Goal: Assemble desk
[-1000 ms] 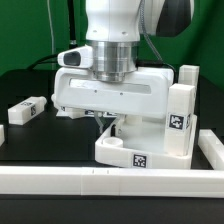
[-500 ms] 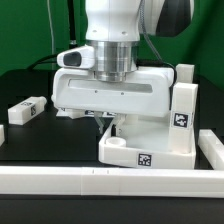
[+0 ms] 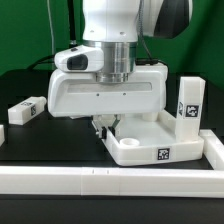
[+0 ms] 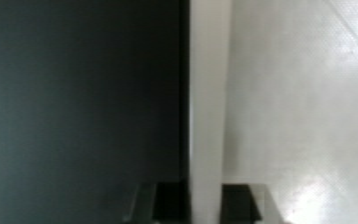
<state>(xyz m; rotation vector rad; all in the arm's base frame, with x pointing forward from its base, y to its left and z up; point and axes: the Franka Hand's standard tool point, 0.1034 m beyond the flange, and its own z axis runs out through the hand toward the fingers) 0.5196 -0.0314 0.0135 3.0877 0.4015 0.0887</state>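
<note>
Grips the slab (image 3: 140, 156) by its thin rim, gripper (image 3: 106, 124) clenched tight on that edge. From the wrist view: a narrow pale strip of rim passing straight between two dark fingertips (image 4: 165, 196), glossy white plastic on one side, matte black table (image 4: 69, 100) on the other.

Sits low on that table toward the exterior view's right, just behind the long, low white rail (image 3: 90, 181). Smooth, hard-looking white plastic throughout: wide, rectangular, with a raised wall all round and rounded corners. One round socket (image 3: 128, 142) showing, at the near corner.

Two legs in sight, both short and square in section. Upright leg (image 3: 189, 95) at the slab's corner on the exterior view's right, base hidden, so cannot tell whether seated. Lying leg (image 3: 28, 110) flat on the table, well apart on the exterior view's left.

One square black-and-white tag (image 3: 162, 154) on the slab's front wall, two more on the upright leg.
</note>
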